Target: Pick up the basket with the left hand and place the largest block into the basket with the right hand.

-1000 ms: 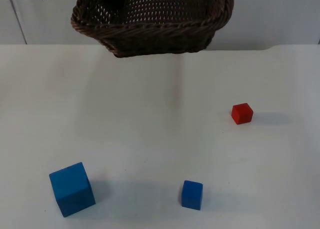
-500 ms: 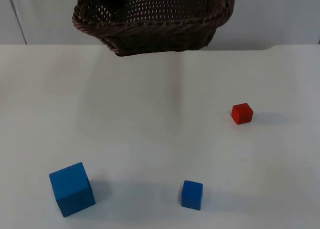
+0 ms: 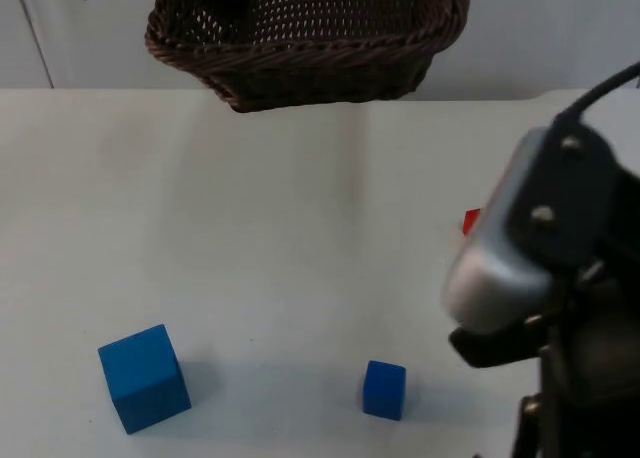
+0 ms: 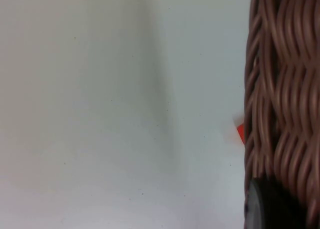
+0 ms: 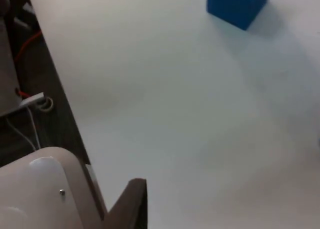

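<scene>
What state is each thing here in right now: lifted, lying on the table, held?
basket: lifted off the table, tilted, nothing visible inside, held by its rim in the left hand.
large blue block: resting on the table, untouched.
small blue block: resting on the table, untouched.
red block: on the table, mostly hidden behind the right arm.
right arm: reaching in over the table's right side, carrying nothing visible.

Probably a robotics lab: bare white table (image 3: 300, 228), grey partition wall (image 3: 540, 38), loose wiring (image 5: 27, 101) beside it.
</scene>
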`<state>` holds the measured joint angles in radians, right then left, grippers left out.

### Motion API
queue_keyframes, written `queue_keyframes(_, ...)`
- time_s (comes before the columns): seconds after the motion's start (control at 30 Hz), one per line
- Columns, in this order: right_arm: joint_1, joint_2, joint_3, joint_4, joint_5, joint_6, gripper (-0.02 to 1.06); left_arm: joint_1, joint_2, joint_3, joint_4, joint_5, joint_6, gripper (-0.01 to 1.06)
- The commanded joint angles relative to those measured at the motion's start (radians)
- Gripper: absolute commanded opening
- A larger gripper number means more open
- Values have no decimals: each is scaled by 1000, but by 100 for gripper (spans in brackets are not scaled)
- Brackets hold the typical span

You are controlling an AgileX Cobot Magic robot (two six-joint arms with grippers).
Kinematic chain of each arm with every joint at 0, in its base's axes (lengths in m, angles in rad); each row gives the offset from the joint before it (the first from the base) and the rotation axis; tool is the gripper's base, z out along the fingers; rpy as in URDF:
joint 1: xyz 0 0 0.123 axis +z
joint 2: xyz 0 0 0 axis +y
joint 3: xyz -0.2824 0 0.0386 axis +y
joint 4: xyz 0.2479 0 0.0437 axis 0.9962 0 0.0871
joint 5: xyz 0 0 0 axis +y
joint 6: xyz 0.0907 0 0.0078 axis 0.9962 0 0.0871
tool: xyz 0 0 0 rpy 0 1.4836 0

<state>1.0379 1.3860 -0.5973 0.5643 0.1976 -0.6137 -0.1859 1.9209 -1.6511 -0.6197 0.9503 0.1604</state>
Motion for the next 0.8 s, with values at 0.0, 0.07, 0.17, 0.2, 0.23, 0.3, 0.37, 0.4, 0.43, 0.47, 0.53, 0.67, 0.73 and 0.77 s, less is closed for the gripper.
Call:
queue_keyframes(0.0, 25, 60, -45, -5, -35, 8, 105, 2, -16, -9, -31, -14, -8, 0)
queue_keyframes(0.07, 33, 124, -87, -5, -51, 8, 105, 2, -16, -9, -31, -14, -8, 0)
queue_keyframes(0.17, 33, 177, -126, -5, -62, 8, 105, 2, -16, -9, -31, -14, -8, 0)
queue_keyframes(0.2, 33, 204, -143, -12, -77, 8, 105, 2, -16, -9, -31, -14, -8, 0)
queue_keyframes(0.23, 33, 227, -159, -17, -90, -7, 105, 2, -16, -9, -31, -17, -9, 0)
queue_keyframes(0.3, 33, 246, -174, -17, -98, -22, 105, 2, -16, -9, -31, -21, -9, 0)
queue_keyframes(0.37, 33, 286, -208, -17, -111, -39, 105, 2, -16, -9, -31, -21, -11, 0)
queue_keyframes(0.4, 33, 301, -224, -17, -116, -44, 105, 2, -16, -9, -31, -21, -11, 0)
queue_keyframes(0.43, 33, 320, -239, -17, -118, -54, 105, 2, -16, -9, -31, -21, -11, 0)
queue_keyframes(0.47, 33, 320, -239, -17, -118, -54, 105, 2, -16, -9, -31, -21, -11, 0)
queue_keyframes(0.53, 33, 366, -282, -15, -118, -69, 105, 2, -16, -9, -31, -21, -11, 0)
queue_keyframes(0.67, 33, 426, -331, -15, -120, -69, 105, 2, -16, -9, -31, -21, -11, 0)
queue_keyframes(0.73, 33, 463, -366, -13, -112, -69, 105, 2, -16, -9, -31, -21, -11, 0)
queue_keyframes(0.77, 33, 482, -384, -13, -109, -69, 105, 2, -16, -9, -29, -22, -11, 0)
